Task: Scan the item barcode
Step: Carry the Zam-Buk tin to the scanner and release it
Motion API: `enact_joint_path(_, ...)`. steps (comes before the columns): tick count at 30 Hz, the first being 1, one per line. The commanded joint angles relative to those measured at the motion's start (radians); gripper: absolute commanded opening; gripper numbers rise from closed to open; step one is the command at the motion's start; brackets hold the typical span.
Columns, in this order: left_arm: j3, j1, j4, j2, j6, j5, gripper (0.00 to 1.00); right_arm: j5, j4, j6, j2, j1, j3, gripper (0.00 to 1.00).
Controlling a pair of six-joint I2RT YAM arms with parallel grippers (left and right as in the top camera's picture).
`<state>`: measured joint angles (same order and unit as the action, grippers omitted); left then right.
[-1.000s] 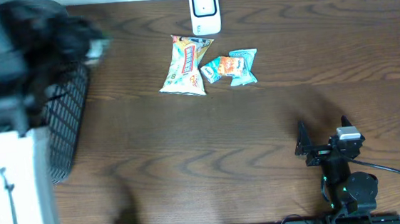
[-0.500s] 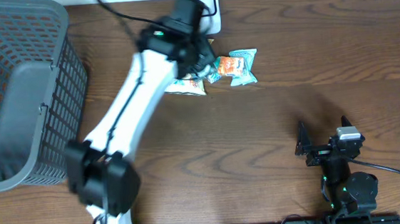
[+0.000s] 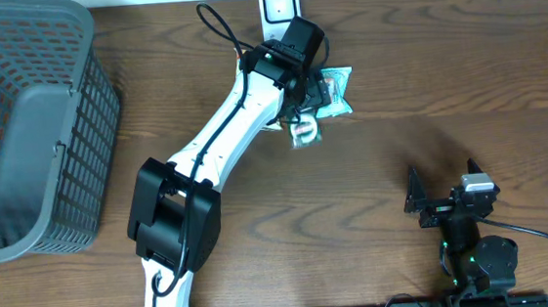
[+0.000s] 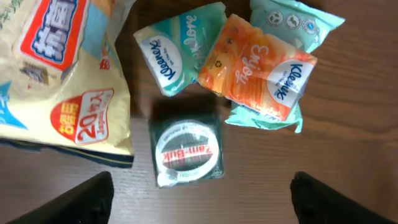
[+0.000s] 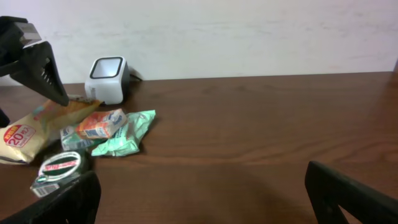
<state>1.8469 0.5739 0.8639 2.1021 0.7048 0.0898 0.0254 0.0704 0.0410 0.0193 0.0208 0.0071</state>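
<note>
**A:** Brown desk [image 3: 502,57] all round. Where do we find the left end effector [image 4: 200,185]?

**B:** We find it over the far middle of the desk, just in front of the white scanner [image 3: 280,3]. Its fingers [image 4: 87,199] sit at the two lower corners of the left wrist view, spread wide and gripping nothing.

**A:** And the item?

**B:** We see a small dark-green box [image 4: 186,152] with a round white-and-red label lying flat on the desk. It is in line with the gap between those fingers and touches neither. From overhead it pokes out beside the white arm [image 3: 224,138], on the near side of the pile.

**A:** What do we see around it?

**B:** A yellow snack bag [image 4: 56,81] lies to one side, its corner close to the box. A teal Kleenex pack [image 4: 177,53] lies just beyond the box. An orange tissue pack [image 4: 258,71] touches the Kleenex pack and rests on top of a mint-green pack [image 4: 292,25].

**A:** And the right end effector [image 5: 200,177]?

**B:** We see it low at the near right of the desk, well apart from the pile. It is spread wide and empty, facing the scanner and the packs. A grey mesh basket [image 3: 93,89] stands at the far left.
</note>
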Motion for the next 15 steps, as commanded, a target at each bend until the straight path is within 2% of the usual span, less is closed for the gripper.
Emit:
enact_joint_path(1, 0.001, -0.019, 0.013, -0.013, -0.034, -0.023, 0.94, -0.008, 0.005, 0.01, -0.001, -0.008, -0.001, 0.99)
enact_joint_path(8, 0.001, -0.06, 0.057, -0.109, -0.047, -0.024, 0.96, -0.008, 0.005, 0.01, -0.001, -0.008, -0.001, 0.99)
enact_joint_path(15, 0.001, -0.137, 0.116, -0.343, -0.084, -0.024, 1.0, -0.008, 0.005, 0.01, -0.001, -0.008, -0.001, 0.99)
